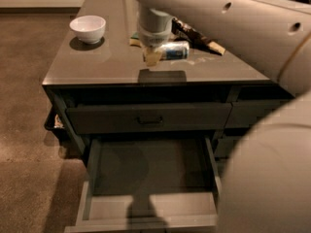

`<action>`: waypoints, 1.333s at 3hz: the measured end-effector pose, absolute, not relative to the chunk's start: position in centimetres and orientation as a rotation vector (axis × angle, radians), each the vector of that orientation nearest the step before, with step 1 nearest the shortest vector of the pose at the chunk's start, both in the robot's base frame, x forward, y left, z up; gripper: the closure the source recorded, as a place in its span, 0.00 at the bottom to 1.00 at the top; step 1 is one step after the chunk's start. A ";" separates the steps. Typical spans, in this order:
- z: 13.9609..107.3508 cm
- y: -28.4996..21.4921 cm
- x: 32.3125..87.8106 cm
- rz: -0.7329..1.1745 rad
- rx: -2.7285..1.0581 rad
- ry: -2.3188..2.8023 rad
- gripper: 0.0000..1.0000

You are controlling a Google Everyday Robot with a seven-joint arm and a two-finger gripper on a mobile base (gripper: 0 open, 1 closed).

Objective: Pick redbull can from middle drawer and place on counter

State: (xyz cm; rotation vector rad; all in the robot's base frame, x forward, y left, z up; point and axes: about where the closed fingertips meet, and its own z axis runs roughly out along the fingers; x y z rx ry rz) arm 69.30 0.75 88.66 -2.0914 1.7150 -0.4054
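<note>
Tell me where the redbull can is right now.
In the camera view's upper centre, the redbull can is sideways beside the gripper, over the counter, right of the white bowl and in front of the brown snack bag.

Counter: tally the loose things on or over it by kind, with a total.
Round white bowl: 1
Slim blue-and-silver redbull can, lying sideways at the gripper: 1
Brown snack bag: 1
Green-and-yellow sponge, partly hidden by the arm: 1
Total: 4, all over the glossy grey-brown counter
</note>
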 end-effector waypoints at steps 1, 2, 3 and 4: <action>88.9 1.5 72.0 -0.357 -2.123 1.728 0.84; 89.1 1.7 73.2 -0.330 -2.131 1.741 0.61; 88.9 1.8 73.8 -0.308 -2.138 1.749 0.37; 88.2 1.6 74.0 -0.275 -2.141 1.746 0.14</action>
